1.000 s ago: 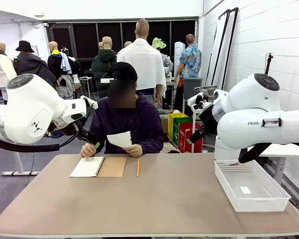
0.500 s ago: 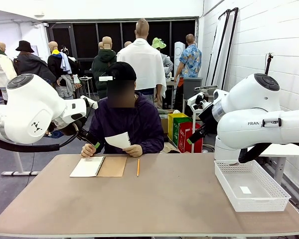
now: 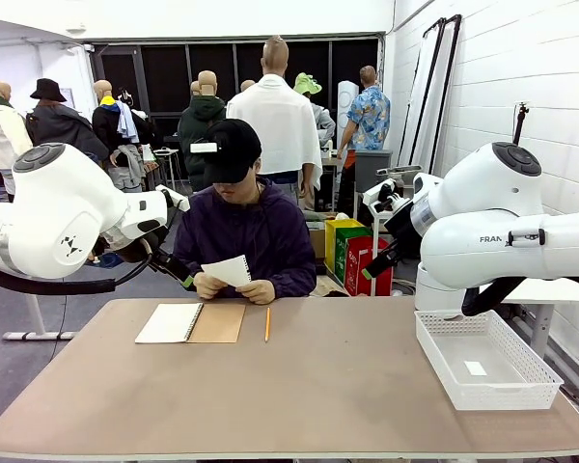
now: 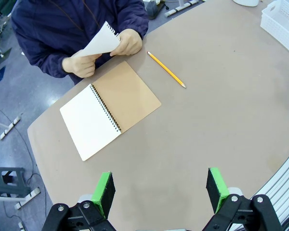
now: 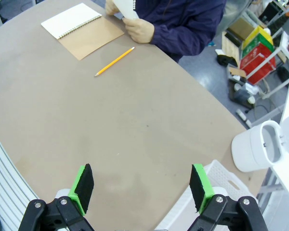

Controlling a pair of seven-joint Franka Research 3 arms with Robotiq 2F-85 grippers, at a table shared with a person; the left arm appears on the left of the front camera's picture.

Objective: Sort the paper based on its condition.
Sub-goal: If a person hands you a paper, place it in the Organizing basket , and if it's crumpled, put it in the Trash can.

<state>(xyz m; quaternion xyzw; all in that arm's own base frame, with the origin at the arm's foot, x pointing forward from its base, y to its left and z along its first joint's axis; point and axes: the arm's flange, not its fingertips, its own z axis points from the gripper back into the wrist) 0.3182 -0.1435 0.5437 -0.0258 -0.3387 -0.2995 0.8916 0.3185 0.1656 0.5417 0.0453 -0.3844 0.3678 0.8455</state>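
Note:
A person at the far side holds one white sheet of paper [image 3: 231, 271] in both hands, just above the table edge; its ragged spiral edge shows in the left wrist view [image 4: 100, 42] and the sheet's corner shows at the top of the right wrist view [image 5: 125, 6]. My left gripper [image 4: 160, 192] hangs open and empty high above the near table, green pads wide apart; in the front view the left gripper [image 3: 182, 276] sits close to the person's hand. My right gripper [image 5: 140, 188] is also open and empty, raised at the right [image 3: 372, 268].
An open spiral notebook [image 3: 189, 323] with a brown cover lies in front of the person, a yellow pencil [image 3: 267, 324] beside it. A white lattice basket [image 3: 485, 359] stands at the table's right edge, a small white scrap inside it. The brown table [image 3: 318, 386] is bare in its middle.
The person's hand has left the notebook's corner and joined the other on the sheet, and the head has bent down. Neither arm has moved.

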